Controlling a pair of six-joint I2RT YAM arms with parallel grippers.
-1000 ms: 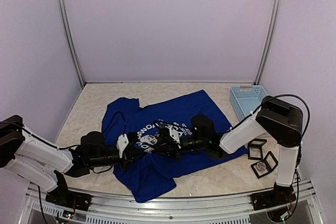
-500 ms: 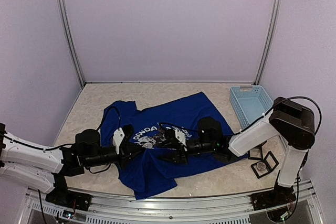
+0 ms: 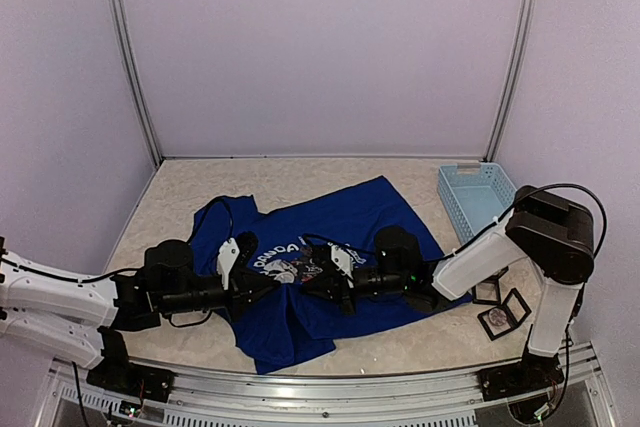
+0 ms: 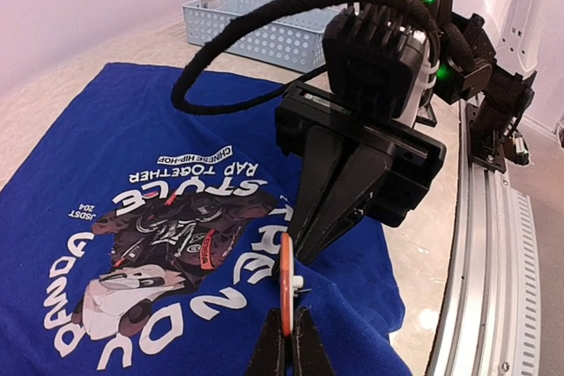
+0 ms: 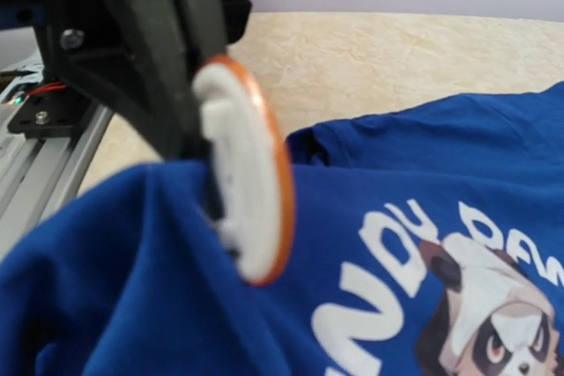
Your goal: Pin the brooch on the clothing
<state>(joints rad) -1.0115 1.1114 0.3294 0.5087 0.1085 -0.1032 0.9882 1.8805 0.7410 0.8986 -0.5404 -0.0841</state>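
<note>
**Claws converged at the fold; brooch presented on edge**

Change over the last second: the left arm has risen a little and the right has hardly moved. The left gripper (image 3: 268, 285) and right gripper (image 3: 307, 285) still sit almost tip to tip. The cloth under them has been dragged slightly toward the left arm and bunched.

T-shirt (image 3: 370, 209): lies on the table beneath both claws, panda print (image 4: 167, 244) up. It is mostly flat behind the right claw but raised in a ridge right where the two sets of tips meet. Judged reason: a lifted fold lets the pin pass through one layer without catching the layer below.

Right gripper: fingers drawn together to a point, apparently nipping that ridge from the far side. This would brace the cloth against the push. Its own wrist view does not show its fingers, so this reading rests on the left wrist view.

Left gripper: clamped tight on the brooch (image 5: 256, 191), rim between the pads. It holds the disc on edge with the white face turned toward the right claw. The brooch touches the ridge just in front of the right claw's tips. The pin is hidden, so I cannot tell whether it has entered the fabric.

Basket (image 3: 478, 193): well behind the right claw, not involved.
</note>
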